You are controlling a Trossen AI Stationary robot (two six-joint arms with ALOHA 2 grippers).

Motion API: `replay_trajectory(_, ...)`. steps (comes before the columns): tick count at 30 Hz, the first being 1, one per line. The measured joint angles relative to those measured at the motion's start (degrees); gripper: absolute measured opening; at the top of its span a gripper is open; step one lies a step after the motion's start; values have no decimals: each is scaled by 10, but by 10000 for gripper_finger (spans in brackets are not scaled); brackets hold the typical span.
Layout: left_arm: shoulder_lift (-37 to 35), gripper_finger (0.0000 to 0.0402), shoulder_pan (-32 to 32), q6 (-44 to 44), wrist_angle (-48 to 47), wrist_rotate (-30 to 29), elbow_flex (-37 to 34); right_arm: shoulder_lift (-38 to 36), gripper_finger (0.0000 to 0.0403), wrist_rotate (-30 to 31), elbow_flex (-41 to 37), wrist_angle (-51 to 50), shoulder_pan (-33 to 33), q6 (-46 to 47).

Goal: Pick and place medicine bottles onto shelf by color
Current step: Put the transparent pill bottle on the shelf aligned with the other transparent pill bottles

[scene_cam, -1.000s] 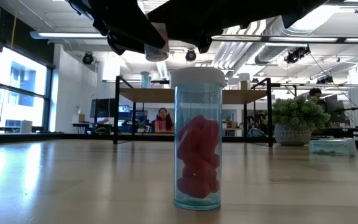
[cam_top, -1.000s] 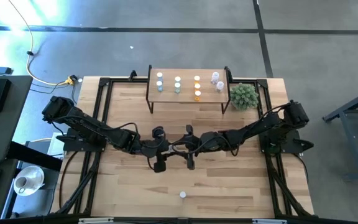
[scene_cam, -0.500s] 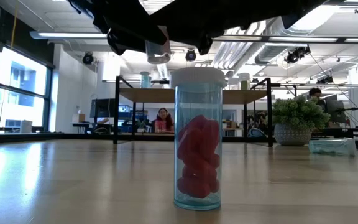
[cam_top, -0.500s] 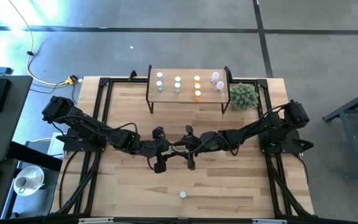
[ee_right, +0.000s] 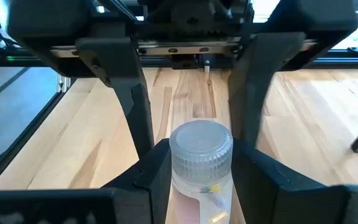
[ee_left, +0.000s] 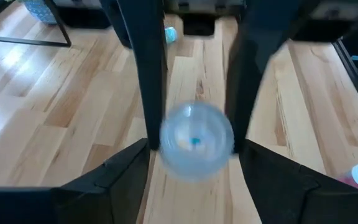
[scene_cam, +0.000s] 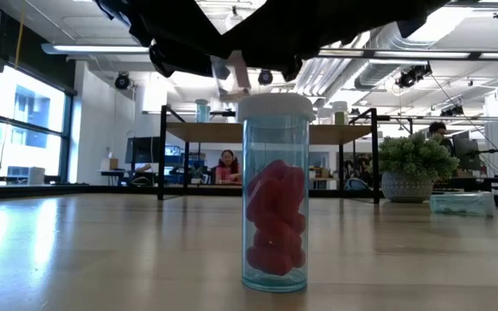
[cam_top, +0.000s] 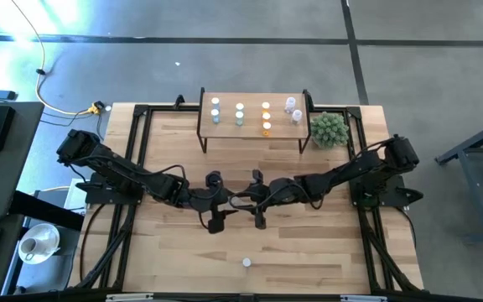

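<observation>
Nearest the low camera, a lone capped bottle (scene_cam: 275,194) with red contents stands on the surface (cam_top: 309,252), untouched. Mid-surface, the two pincers meet: the right pincer (ee_right: 194,165) is closed on a clear white-capped bottle (ee_right: 201,168), while the left pincer (ee_left: 194,134) stands spread wide around that bottle's other end, apparently no longer gripping it. To do this handover well, the left arm should back straight off without brushing the bottle, and the right should stay clamped. Farther off, the shelf (cam_top: 254,130) carries sorted bottles (cam_top: 240,115), beside a spiky plant (cam_top: 329,128). The held bottle's colour is hard to judge; from above, the arms hide it.
</observation>
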Motion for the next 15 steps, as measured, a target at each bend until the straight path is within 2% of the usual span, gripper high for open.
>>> replay_trajectory(3, -4, 238, 0, 0, 1, 13, 1, -24, 133, 6, 0, -27, 0, 0)
replay_trajectory(15, -6, 239, 0, 14, -3, 25, 1, -183, 133, 114, 0, -185, 7, -15)
